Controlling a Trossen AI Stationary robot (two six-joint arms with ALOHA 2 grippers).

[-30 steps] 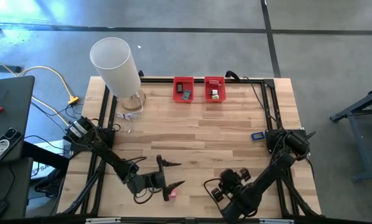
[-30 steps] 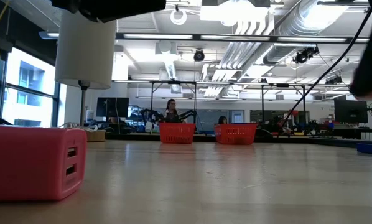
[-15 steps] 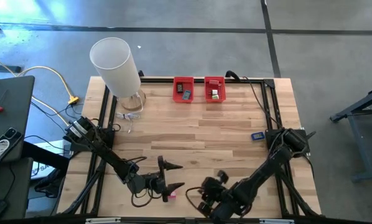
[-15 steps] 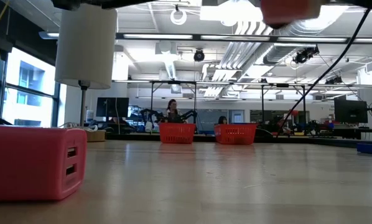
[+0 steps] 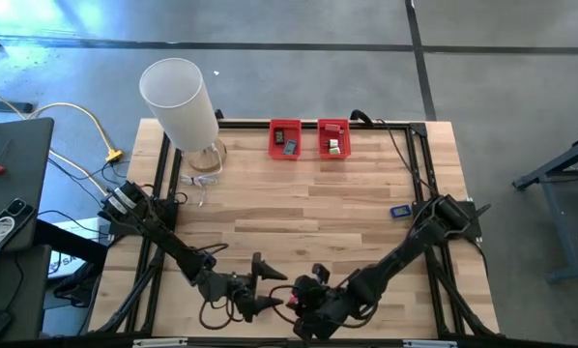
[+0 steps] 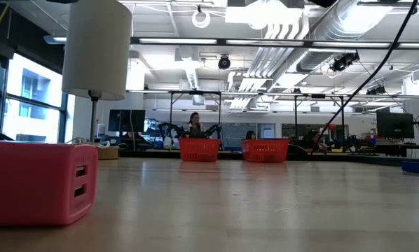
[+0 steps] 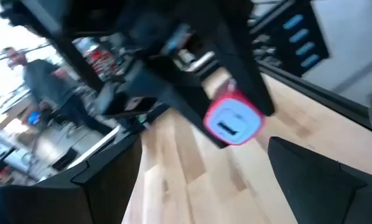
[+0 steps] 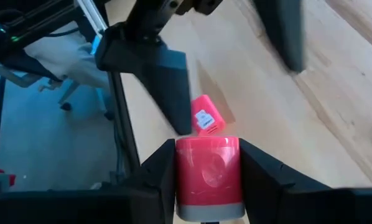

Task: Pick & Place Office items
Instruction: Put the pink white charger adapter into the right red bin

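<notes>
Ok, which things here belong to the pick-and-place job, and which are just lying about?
Job: red rounded piece held in the right gripper; pink blocky piece on the wooden table by the left gripper; small flat blue piece; small pieces inside two red rectangular bins.
Lying about: tall white cylinder; yellow cable.

Both arms are stretched low over the near edge of the tabletop, their wrists angled toward each other near the middle. The left claw [image 5: 260, 282] is held with its 2 fingers spread wide apart. The right claw [image 8: 208, 163] is positioned just beside it, its 2 fingers closed against a red cylindrical piece [image 8: 208, 177].
</notes>
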